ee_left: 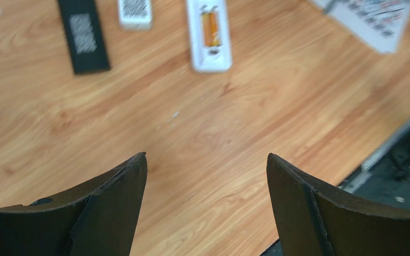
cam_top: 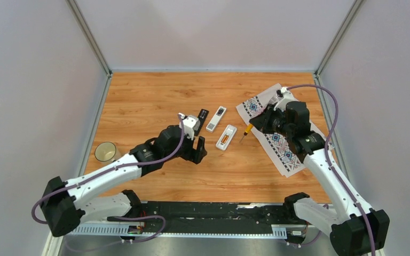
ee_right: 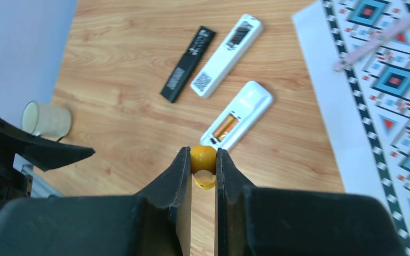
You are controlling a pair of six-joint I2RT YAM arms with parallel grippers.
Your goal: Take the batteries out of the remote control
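Note:
A white remote control (cam_top: 226, 137) lies back-up at the table's middle with its compartment uncovered. Two orange-gold batteries sit side by side inside it, also seen as the batteries (ee_right: 226, 127) in the right wrist view. My left gripper (cam_top: 197, 152) hovers just left of and nearer than the remote, its jaws wide open over bare wood (ee_left: 206, 160) with nothing between them. My right gripper (cam_top: 259, 124) is shut on the yellow handle of a screwdriver (ee_right: 203, 159), whose tip points at the table right of the remote (ee_right: 238, 120).
A second white remote (cam_top: 216, 118) and a black flat piece (cam_top: 203, 115) lie side by side behind the open one. A patterned cloth (cam_top: 277, 140) covers the right side under the right arm. A cup (cam_top: 105, 152) stands at the left edge.

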